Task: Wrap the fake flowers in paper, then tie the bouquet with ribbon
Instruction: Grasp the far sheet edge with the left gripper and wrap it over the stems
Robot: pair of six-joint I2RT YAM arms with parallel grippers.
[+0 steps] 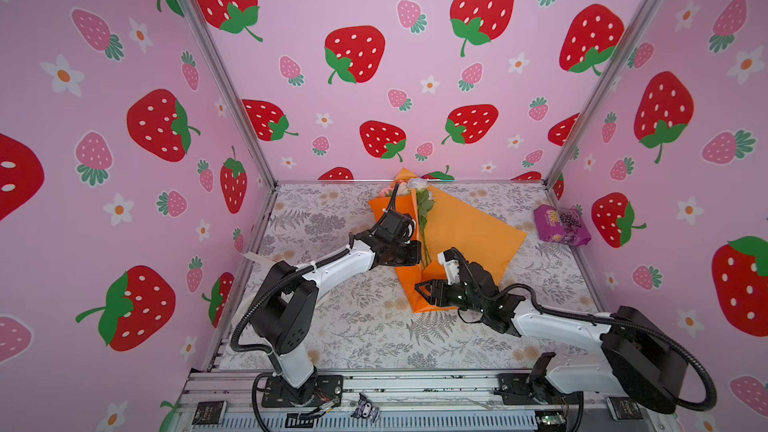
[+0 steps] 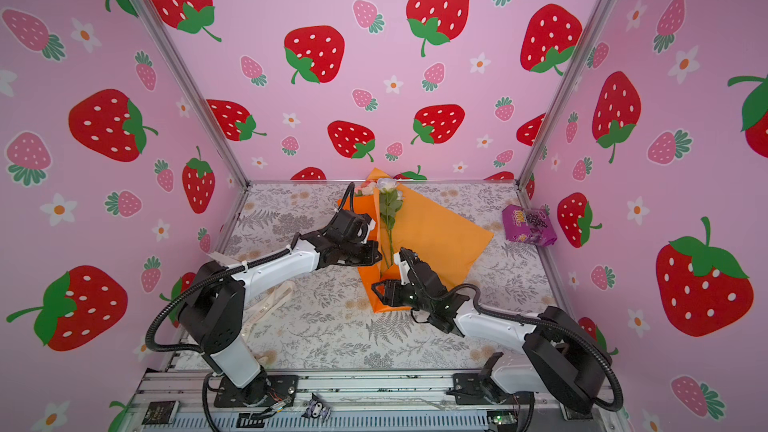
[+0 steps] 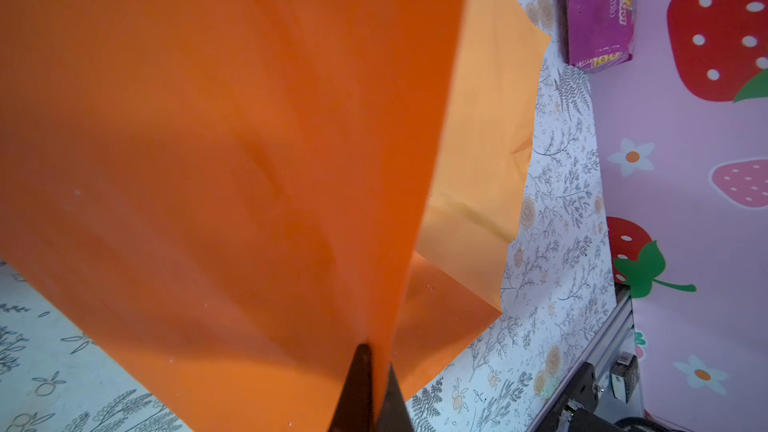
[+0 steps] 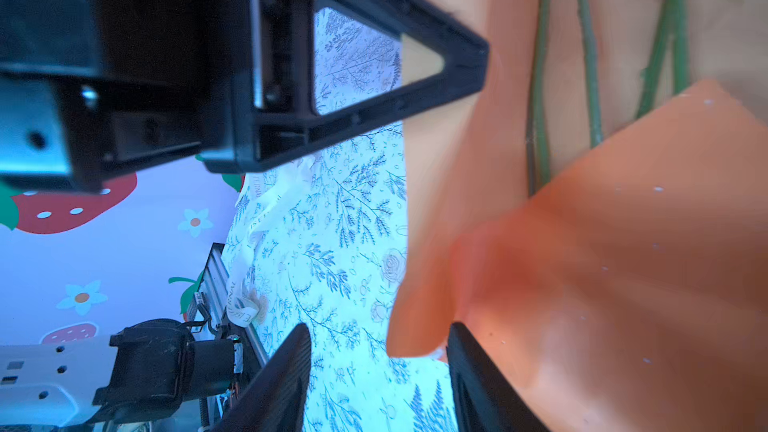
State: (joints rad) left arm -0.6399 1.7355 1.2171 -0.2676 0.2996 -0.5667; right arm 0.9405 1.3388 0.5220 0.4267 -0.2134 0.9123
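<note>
Left tool (image 3: 374,357) is clamped shut on the orange paper of the bouquet of fake flowers (image 3: 232,151); the right tool (image 4: 380,326) is held partly open, paper edge lying between its fingers. Stems (image 4: 586,56) are shown by the right wrist view, not the left. The bouquet is laid from the right tool toward 12 o'clock.

In a top view the left arm (image 2: 274,270) hides part of the bouquet of fake flowers (image 2: 436,234) and, at the table's (image 2: 374,347) eight o'clock, part of the cream ribbon (image 2: 262,306).

Bright even light; wide-angle warp at edges; wrist pics blurred close-up.
</note>
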